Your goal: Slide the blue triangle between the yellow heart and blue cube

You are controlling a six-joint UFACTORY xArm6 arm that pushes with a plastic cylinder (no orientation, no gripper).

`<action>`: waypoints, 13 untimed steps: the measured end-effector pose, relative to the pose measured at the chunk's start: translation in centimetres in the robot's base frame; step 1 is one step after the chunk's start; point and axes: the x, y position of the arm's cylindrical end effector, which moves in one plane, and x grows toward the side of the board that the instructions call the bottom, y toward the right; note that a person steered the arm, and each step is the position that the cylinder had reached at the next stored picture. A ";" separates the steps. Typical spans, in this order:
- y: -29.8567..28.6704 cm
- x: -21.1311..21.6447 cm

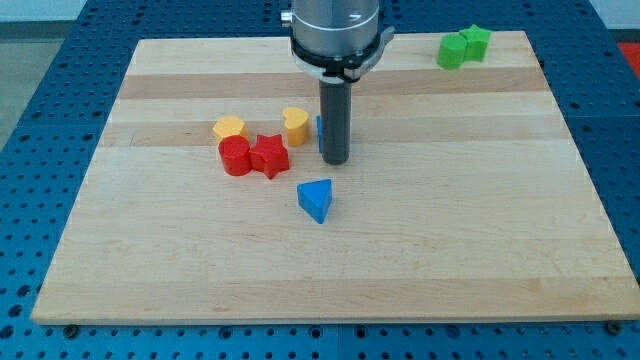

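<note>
The blue triangle (316,199) lies on the wooden board (450,230) a little below the middle. The yellow heart (295,125) sits above it and slightly to the left. The blue cube (320,132) is just right of the heart and mostly hidden behind the rod; only a thin blue edge shows. My tip (335,161) rests on the board just above and slightly right of the blue triangle, apart from it, and right beside the blue cube.
A yellow block (229,128), a red cylinder (235,156) and a red star (269,155) cluster left of the heart. Two green blocks (464,46) sit at the board's top right corner. The board lies on a blue perforated table.
</note>
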 end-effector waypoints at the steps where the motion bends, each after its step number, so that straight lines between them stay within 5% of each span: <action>1: 0.0 -0.7; 3: 3.1 0.4; 4: 6.3 7.2; 5: 3.4 14.5; 6: -2.6 16.3; 7: -5.3 13.8; 13: 4.4 4.3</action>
